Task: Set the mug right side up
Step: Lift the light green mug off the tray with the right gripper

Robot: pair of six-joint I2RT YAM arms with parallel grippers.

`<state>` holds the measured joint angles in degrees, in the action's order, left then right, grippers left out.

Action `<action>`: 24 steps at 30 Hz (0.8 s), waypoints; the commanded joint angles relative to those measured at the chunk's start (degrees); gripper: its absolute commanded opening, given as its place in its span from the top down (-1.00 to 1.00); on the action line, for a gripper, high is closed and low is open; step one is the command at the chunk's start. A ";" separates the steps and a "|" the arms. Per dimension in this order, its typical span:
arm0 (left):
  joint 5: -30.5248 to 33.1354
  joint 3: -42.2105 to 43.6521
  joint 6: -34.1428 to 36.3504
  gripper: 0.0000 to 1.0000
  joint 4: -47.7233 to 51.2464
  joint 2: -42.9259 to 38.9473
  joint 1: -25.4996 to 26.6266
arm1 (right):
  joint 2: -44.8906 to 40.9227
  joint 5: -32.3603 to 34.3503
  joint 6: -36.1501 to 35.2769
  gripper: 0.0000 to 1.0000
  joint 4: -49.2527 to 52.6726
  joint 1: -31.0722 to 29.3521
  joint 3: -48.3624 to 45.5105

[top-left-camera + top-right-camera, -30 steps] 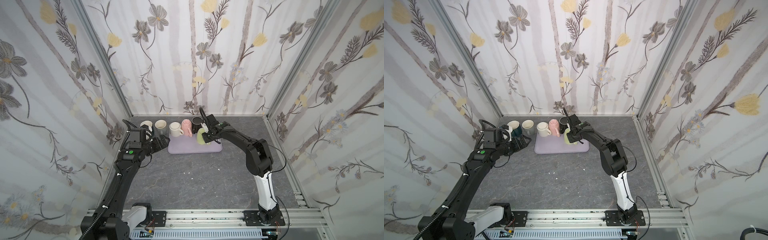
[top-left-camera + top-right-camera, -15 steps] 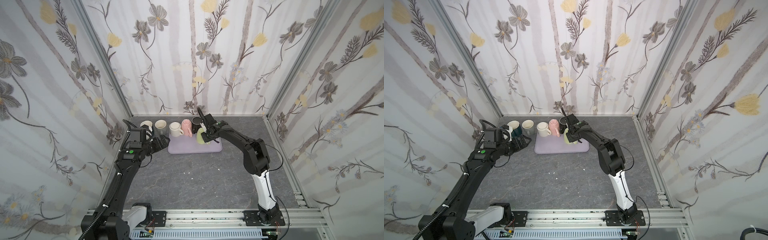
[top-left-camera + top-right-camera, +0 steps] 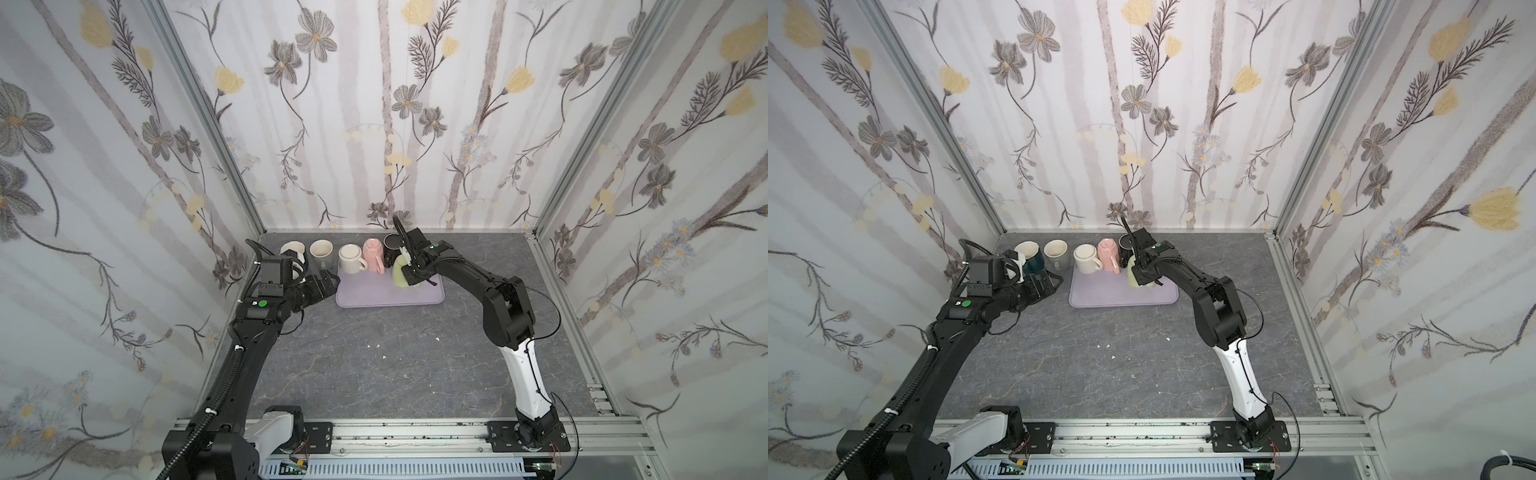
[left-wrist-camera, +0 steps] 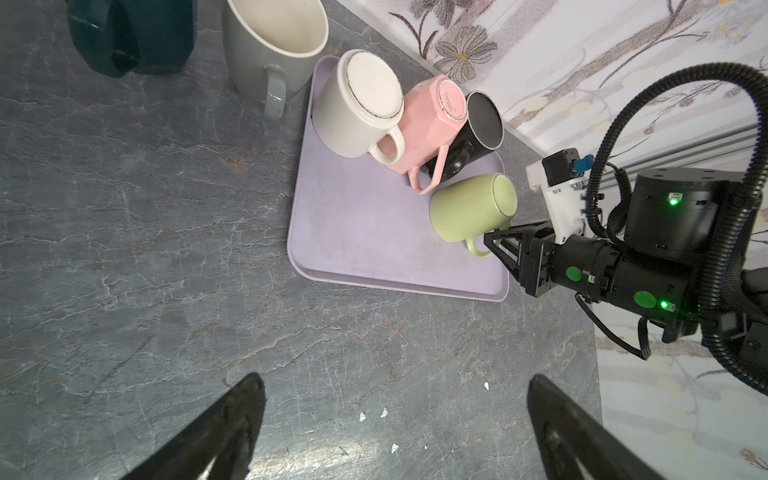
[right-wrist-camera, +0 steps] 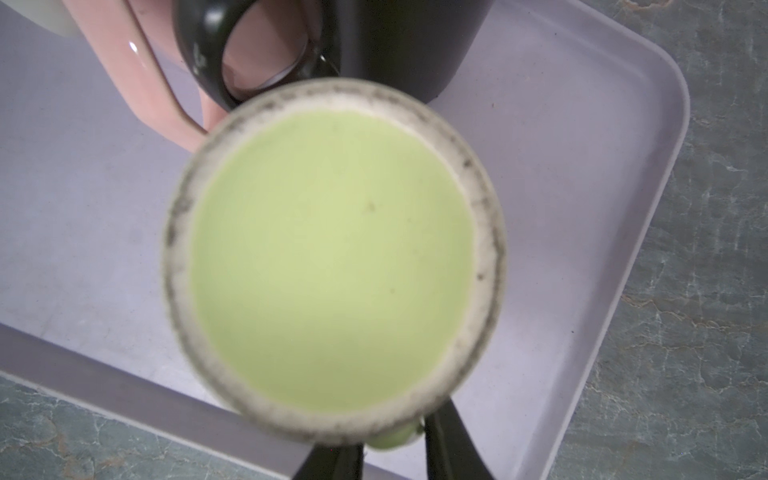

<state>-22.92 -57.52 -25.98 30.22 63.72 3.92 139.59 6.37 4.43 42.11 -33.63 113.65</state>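
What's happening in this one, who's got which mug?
The right gripper has its fingers either side of the handle of the green mug, which stands upside down on the lilac tray. The white mug and pink mug on that tray are inverted too, but the black mug is upright. Whether the handle is pinched yet, I cannot tell. The left gripper hangs open over the table, holding nothing.

The green mug (image 4: 469, 208) is a glossy pale lime, with a scuffed, unglazed off-white ring around its base. It stands upside down, base up, on the lilac tray (image 4: 374, 249). It is toward the tray's back edge, right of its middle, and its small loop handle points toward the tray's front right corner.
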 commanded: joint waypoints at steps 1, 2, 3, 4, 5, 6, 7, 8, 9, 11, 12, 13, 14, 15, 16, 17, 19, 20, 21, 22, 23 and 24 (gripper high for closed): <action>0.31 0.09 -0.10 -1.00 -1.61 0.00 -0.07 | 0.51 0.51 -0.21 0.56 -0.76 -0.11 0.75; 0.33 0.06 -0.07 -1.00 -1.63 0.00 -0.07 | 0.56 0.21 -0.20 0.57 -0.80 -0.12 0.85; 0.32 0.13 0.05 -1.00 -1.65 0.00 -0.06 | 0.67 0.03 -0.12 0.57 -0.84 -0.12 0.86; 0.40 0.12 -0.11 -1.00 -1.65 0.00 -0.14 | 0.68 -0.13 -0.05 0.58 -0.81 -0.07 0.80; 0.41 0.12 -0.12 -1.00 -1.66 0.08 -0.13 | 0.73 -0.22 -0.03 0.59 -0.91 -0.12 0.86; 0.34 0.13 -0.11 -1.00 -1.67 0.17 -0.04 | 0.76 -0.22 -0.03 0.60 -0.84 -0.12 0.86; 0.33 0.14 -0.13 -1.00 -1.72 0.35 -0.06 | 0.86 -0.28 0.04 0.60 -0.88 -0.10 0.83; 0.12 0.13 -0.27 -1.00 -1.73 0.43 -0.01 | 0.94 -0.49 -0.02 0.62 -0.80 -0.12 0.86; 0.06 0.14 -0.25 -1.00 -1.74 0.52 -0.06 | 0.95 -0.48 0.05 0.63 -0.72 -0.11 0.87; -0.32 0.04 -0.21 -1.00 -1.74 0.61 -0.03 | 0.95 -0.39 0.15 0.63 -0.76 -0.05 0.78; -0.33 0.06 -0.29 -1.00 -1.70 0.46 0.08 | 0.95 -0.32 0.17 0.64 -0.82 -0.12 0.76; -0.16 0.17 -0.14 -1.00 -1.57 0.23 0.00 | 0.96 -0.30 0.23 0.70 -0.92 -0.01 0.72; -0.03 0.17 -0.05 -1.00 -1.81 -0.04 0.02 | 0.94 -0.31 0.35 0.77 -1.10 0.01 0.74; 0.30 0.36 0.00 -1.00 -1.81 -0.24 0.02 | 0.87 -0.37 0.58 0.81 -1.23 0.10 0.75; 0.49 0.43 -0.12 -1.00 -1.91 -0.48 0.03 | 0.79 -0.72 0.75 0.83 -1.32 0.16 0.71; 0.67 0.41 -0.12 -1.00 -2.22 -0.52 0.02 | 0.77 -1.12 0.98 0.83 -1.56 0.18 0.74; 0.53 0.42 -0.39 -1.00 -2.42 -0.21 0.01 | 0.68 -1.76 1.18 0.86 -1.72 0.25 0.71; 0.29 0.34 -0.52 -1.00 -2.44 0.10 0.03 | 0.68 -2.01 1.31 0.89 -1.71 0.31 0.73; 0.04 0.23 -0.61 -1.00 -2.44 0.43 0.00 | 0.61 -2.12 1.35 0.91 -1.70 0.34 0.78; -0.11 0.18 -0.61 -1.00 -2.23 0.67 0.08 | 0.69 -2.30 1.37 0.93 -1.76 0.48 0.70; -0.07 0.21 -0.74 -1.00 -2.34 0.63 0.10 | 0.68 -2.68 1.37 0.96 -1.83 0.56 0.70; 0.24 0.26 -0.74 -1.00 -2.46 0.41 0.08 | 0.68 -3.06 1.37 0.98 -1.88 0.65 0.66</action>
<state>-22.92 -57.17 -26.59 29.47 64.20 3.99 140.20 5.23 5.13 41.45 -33.23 114.04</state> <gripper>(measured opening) 0.997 0.133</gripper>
